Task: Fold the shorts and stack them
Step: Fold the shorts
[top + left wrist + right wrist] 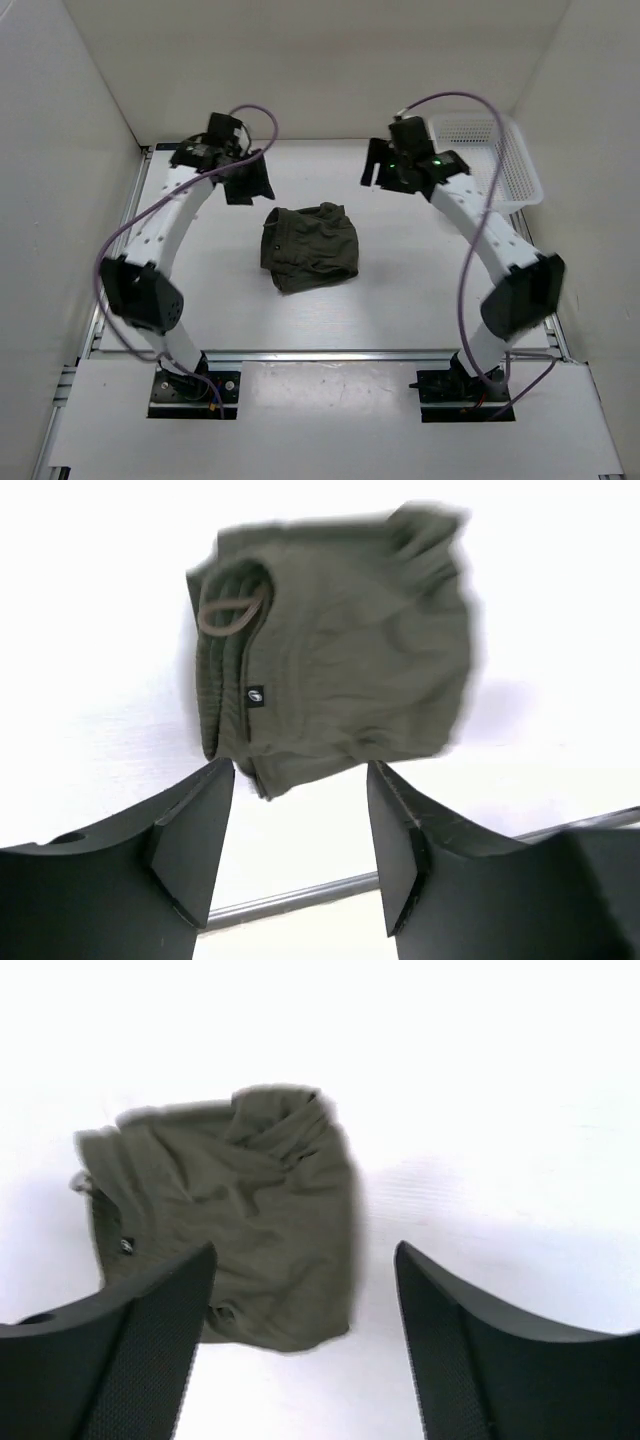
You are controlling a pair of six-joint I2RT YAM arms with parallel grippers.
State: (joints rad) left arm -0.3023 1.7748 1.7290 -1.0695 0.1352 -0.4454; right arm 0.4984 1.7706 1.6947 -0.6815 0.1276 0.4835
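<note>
The dark olive-green shorts point(309, 246) lie folded into a compact bundle in the middle of the table. In the left wrist view the shorts point(335, 640) show the tan drawstring loop point(228, 613) at their upper left. In the right wrist view the shorts point(230, 1210) lie left of centre. My left gripper point(248, 183) hangs open and empty above the table, up and left of the shorts. My right gripper point(385, 165) hangs open and empty up and right of them. Neither touches the fabric.
A white plastic mesh basket point(505, 160) stands at the back right corner, beside the right arm. White walls enclose the table on the left, right and back. A metal rail point(330, 354) runs along the near table edge.
</note>
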